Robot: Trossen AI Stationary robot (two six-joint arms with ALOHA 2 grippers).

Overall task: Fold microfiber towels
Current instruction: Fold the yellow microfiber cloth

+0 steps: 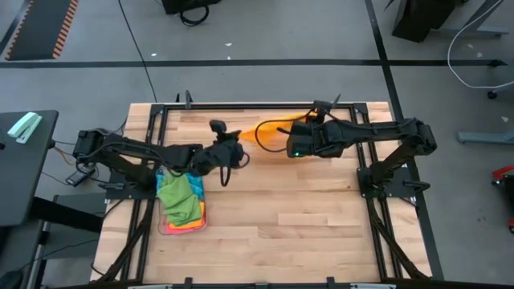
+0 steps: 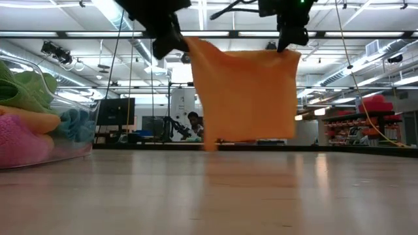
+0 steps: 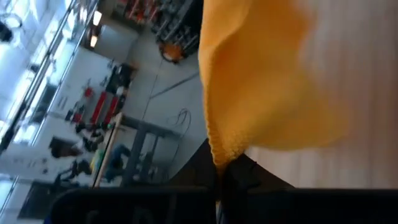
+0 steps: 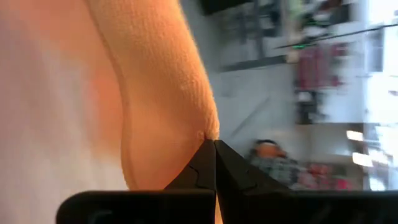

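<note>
We see the orange towel hanging spread above the table, stretched between both grippers at its top corners, its lower edge just clear of the wood. The left gripper is pinched tight on one corner, the right gripper clamped on the other. At the table's left side, the tray holds a pile of towels, green on top, pink and blue beneath.
</note>
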